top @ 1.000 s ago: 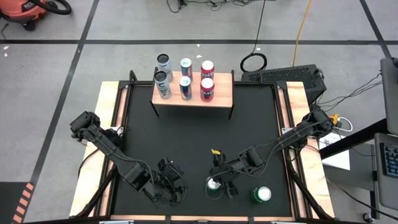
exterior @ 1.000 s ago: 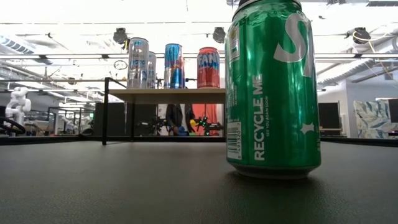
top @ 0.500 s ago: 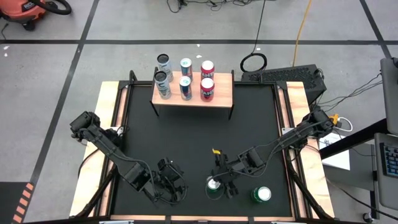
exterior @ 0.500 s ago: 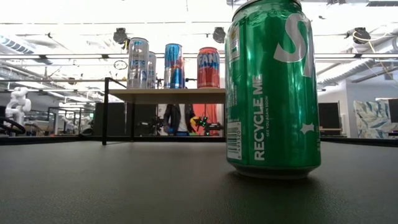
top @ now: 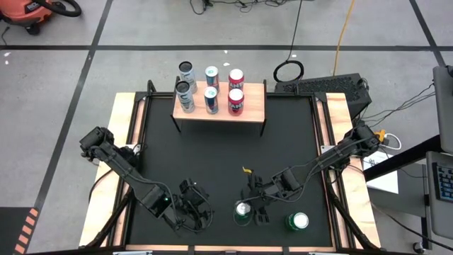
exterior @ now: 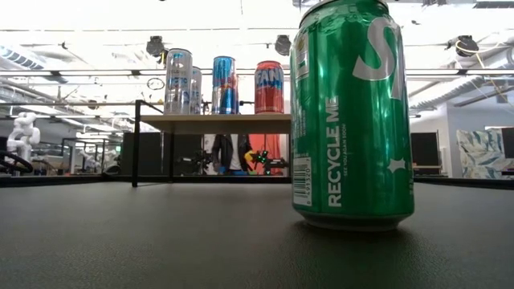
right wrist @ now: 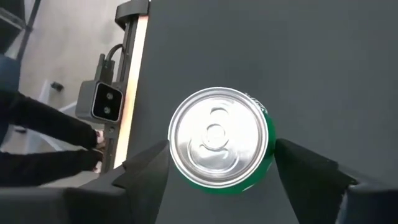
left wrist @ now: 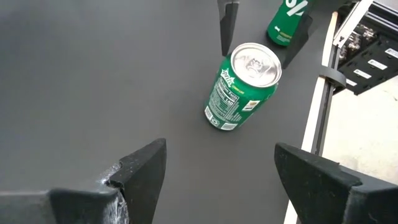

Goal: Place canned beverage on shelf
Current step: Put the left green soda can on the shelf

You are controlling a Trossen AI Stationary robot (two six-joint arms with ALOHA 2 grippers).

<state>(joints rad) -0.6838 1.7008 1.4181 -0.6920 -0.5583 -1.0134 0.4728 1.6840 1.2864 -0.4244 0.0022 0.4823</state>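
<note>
1. The shelf (top: 219, 106) stands at the far edge of the black surface (top: 219, 163), and everything below is placed from it.
2. 6 cans stand upright on the shelf in 2 rows of 3: 2 silver cans (top: 185, 95) toward its left end, 2 blue cans (top: 211, 100) in the middle and 2 red cans (top: 236, 101) right of those. The shelf's right end is bare.
3. A green can (top: 243, 212) stands upright on the surface well apart from the shelf, near the front edge and roughly in line with the shelf's right half.
4. The right hand (top: 252, 210) is down over this green can, a finger (right wrist: 140, 177) on either side of the can (right wrist: 219, 138). The fingers stand close beside the can's wall; whether they touch it cannot be told, so the grip cannot be confirmed.
5. A second green can (top: 297, 222) stands upright farther right, beyond the shelf's right end and also near the front edge. It is free of both hands.
6. The left hand (top: 192, 209) waits near the front edge, below the shelf's left half, with its fingers (left wrist: 140, 171) spread open and holding nothing. Its camera shows the first green can (left wrist: 244, 84) off ahead, between the right arm's fingers.
7. In the low view a green can (exterior: 352, 112) fills the foreground, with the shelf (exterior: 215, 123) far behind it.
</note>
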